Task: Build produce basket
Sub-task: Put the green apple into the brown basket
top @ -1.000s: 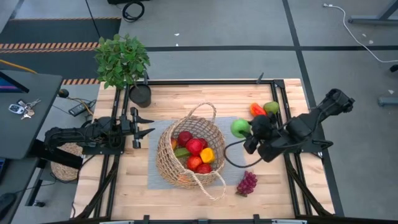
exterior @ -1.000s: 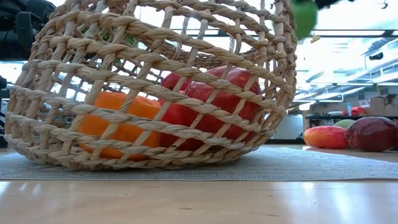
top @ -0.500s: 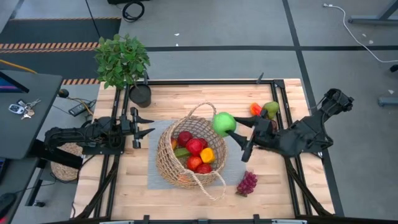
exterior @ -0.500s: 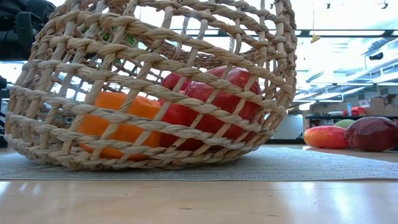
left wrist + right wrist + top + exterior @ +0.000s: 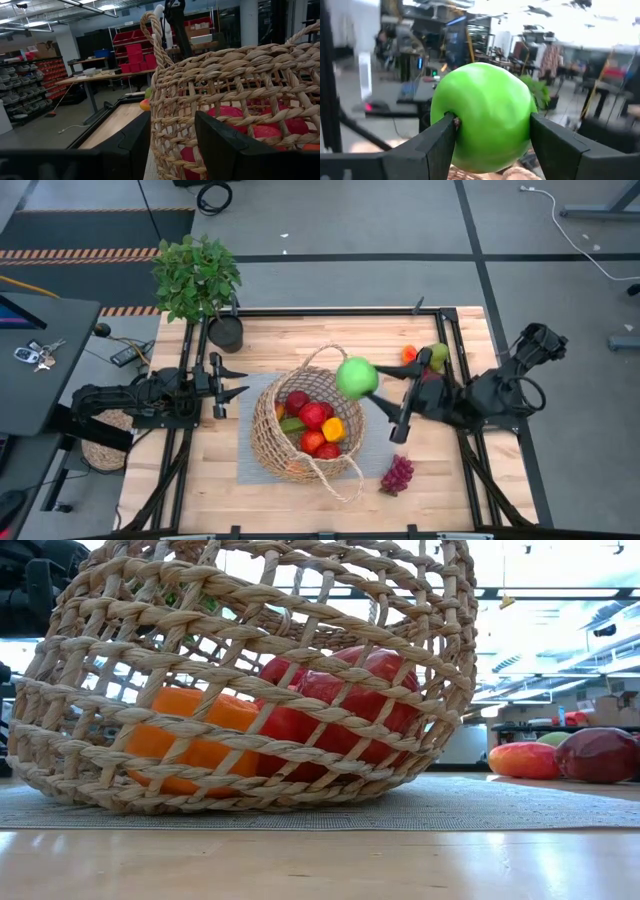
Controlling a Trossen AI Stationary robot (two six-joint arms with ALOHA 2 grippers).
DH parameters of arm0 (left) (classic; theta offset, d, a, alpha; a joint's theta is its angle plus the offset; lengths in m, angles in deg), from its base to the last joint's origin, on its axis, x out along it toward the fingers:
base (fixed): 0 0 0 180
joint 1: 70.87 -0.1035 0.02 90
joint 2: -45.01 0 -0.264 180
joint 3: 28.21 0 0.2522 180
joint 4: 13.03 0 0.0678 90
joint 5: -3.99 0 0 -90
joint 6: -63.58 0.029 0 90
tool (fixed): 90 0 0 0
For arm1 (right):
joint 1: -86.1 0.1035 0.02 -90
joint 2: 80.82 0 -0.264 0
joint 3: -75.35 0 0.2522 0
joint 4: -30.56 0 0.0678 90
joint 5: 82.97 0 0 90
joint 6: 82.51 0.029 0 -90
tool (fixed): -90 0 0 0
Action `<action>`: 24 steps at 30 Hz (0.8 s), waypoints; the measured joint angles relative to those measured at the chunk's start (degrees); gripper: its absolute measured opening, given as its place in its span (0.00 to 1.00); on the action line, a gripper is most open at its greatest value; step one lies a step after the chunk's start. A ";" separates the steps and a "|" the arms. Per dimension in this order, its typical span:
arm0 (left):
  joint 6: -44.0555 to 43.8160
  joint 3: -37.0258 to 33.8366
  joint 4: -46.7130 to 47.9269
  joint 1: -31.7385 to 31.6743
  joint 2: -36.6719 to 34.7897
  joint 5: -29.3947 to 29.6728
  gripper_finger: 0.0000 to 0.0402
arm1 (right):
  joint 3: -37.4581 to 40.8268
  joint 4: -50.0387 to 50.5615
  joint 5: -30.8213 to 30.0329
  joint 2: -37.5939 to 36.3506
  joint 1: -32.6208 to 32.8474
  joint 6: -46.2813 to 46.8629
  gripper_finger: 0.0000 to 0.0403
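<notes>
In the high view the right claw [image 5: 368,380] sits just right of centre, its two dark fingers pinching a green apple [image 5: 357,377] that hangs above the upper right rim of the basket [image 5: 268,442]. The right wrist view shows the same grip close up: the green apple [image 5: 485,116] fills the middle of the frame with a finger [image 5: 427,145] pressed against each side. The basket stands at the centre of the frame on a grey mat [image 5: 247,470] on the wooden surface [image 5: 170,480], and it holds red apples [image 5: 313,416], a yellow pepper [image 5: 333,429] and a green piece [image 5: 292,425]. A bunch of purple grapes [image 5: 397,474] lies on the surface at lower right of the basket, well apart from it, and a few more fruits [image 5: 432,356] lie right of centre near the right arm. The left claw [image 5: 232,381] rests at centre left, just beside the basket's left side, its fingers spread and holding nothing. A potted plant [image 5: 197,276] stands at the upper left of the surface. In the low view the basket [image 5: 240,670] fills the left and centre, with an orange piece [image 5: 190,740] and a red one [image 5: 330,710] showing through the weave.
</notes>
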State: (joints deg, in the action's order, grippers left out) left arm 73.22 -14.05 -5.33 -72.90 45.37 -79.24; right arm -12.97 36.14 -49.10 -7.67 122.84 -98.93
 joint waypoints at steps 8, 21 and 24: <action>0.00 0.01 0.00 0.00 -0.01 0.01 0.40 | -0.66 -1.24 -4.90 4.54 1.50 -38.89 0.61; 0.00 -0.01 0.00 -0.01 0.00 0.01 0.40 | -0.61 -0.75 -11.21 14.20 -1.01 -63.13 0.61; -0.01 0.00 0.00 -0.01 -0.01 0.02 0.40 | -0.59 -0.66 -11.13 15.02 -1.96 -62.95 0.61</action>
State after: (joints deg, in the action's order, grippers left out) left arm 73.21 -14.06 -5.33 -72.91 45.36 -79.22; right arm -13.56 35.48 -60.22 7.35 120.87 -161.88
